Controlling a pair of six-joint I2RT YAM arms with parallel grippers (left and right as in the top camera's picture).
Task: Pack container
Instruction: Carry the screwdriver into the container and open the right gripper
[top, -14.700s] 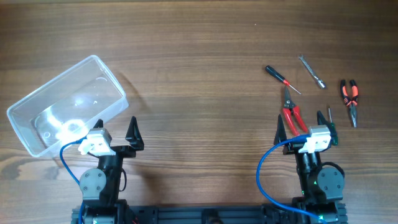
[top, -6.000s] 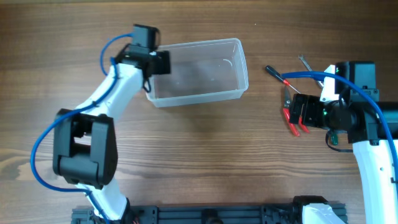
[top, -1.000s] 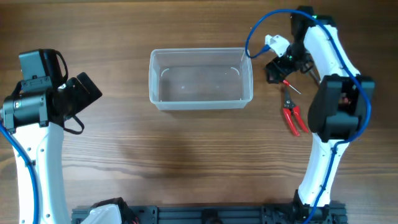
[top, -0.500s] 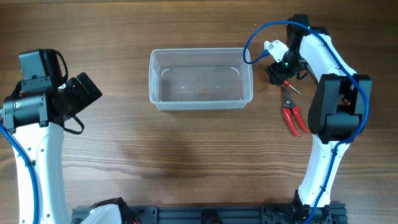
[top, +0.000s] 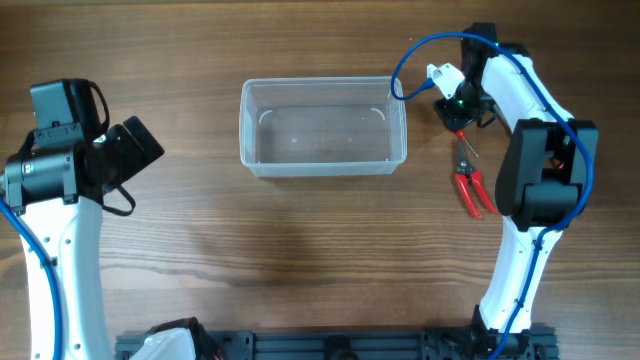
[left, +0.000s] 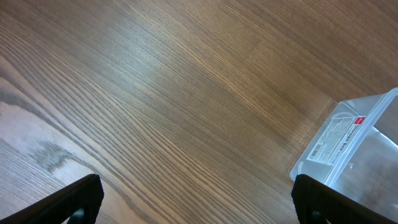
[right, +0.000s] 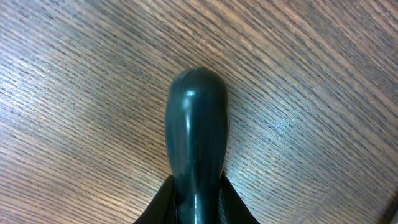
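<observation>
The clear container (top: 322, 82) stands upright at the table's middle back, with nothing inside it; its labelled corner (left: 348, 140) shows at the right of the left wrist view. Just right of it my right gripper (top: 458, 106) is shut on the screwdriver's dark glossy handle (right: 196, 124), which lies on the wood between my fingers (right: 198, 202). A red band and thin shaft (top: 466, 138) stick out toward the front. My left gripper (top: 142, 146) hovers far left of the container, jaws wide open (left: 199, 208) over bare wood.
Red-handled pliers (top: 470, 188) lie on the table in front of the right gripper. The right arm (top: 540, 150) stretches over the right side of the table and the left arm (top: 60, 230) stands along the left edge.
My right gripper's jaws have closed on the screwdriver handle after settling slightly lower and to the right onto it. The left arm and the container have not moved.
</observation>
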